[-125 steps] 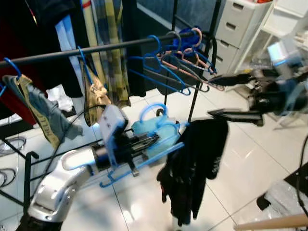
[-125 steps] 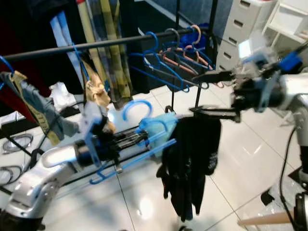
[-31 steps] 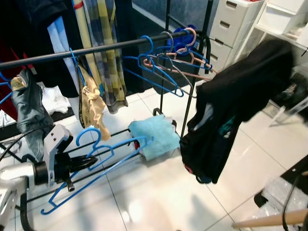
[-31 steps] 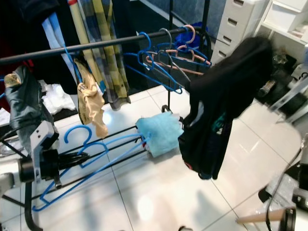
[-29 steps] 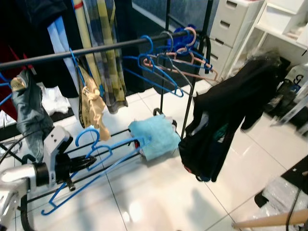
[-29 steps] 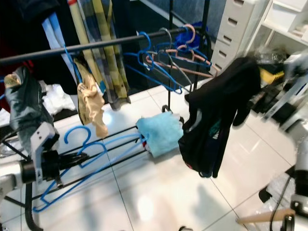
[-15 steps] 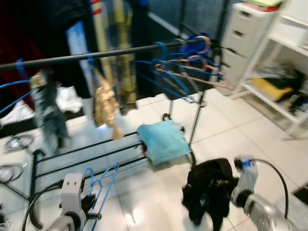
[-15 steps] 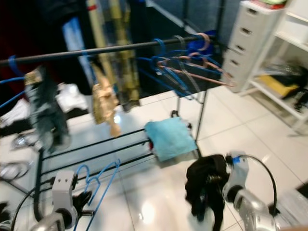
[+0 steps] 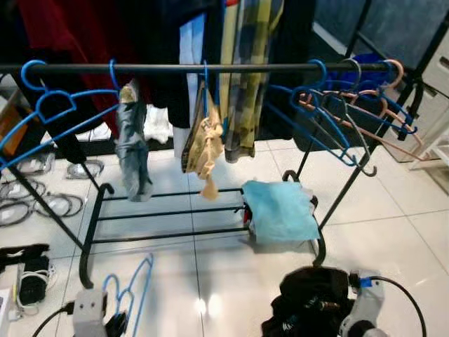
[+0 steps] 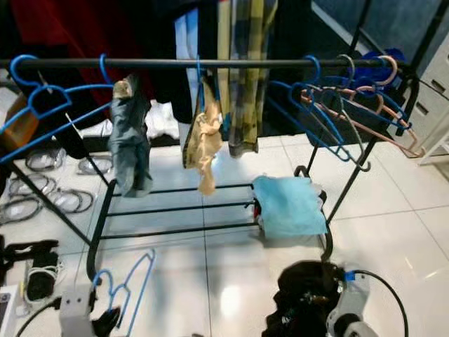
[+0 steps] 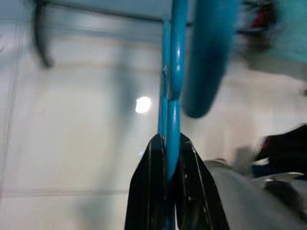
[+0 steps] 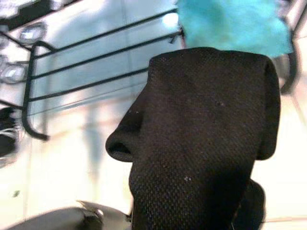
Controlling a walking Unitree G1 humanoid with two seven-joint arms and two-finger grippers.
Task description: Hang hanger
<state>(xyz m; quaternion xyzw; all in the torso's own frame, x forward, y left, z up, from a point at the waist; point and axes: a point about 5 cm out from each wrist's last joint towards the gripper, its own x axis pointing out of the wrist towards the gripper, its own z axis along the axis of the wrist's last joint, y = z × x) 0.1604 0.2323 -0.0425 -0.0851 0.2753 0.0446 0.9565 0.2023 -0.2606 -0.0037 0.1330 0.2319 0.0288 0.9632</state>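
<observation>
Left end effector (image 11: 169, 165) clenched on blue plastic hanger (image 9: 133, 291), held low near the floor — hook free for black metal rail (image 9: 210, 68). Right end effector (image 9: 330, 309) draped by black knit garment (image 12: 206, 124) — grip state can't be told.

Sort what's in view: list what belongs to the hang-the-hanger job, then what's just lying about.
Job:
blue hanger, pinched in the left gripper
black garment, draped over the right gripper
rack rail

Lying about:
turquoise cloth on the rack's lower bars
cables on the floor
empty hangers on the rail
</observation>
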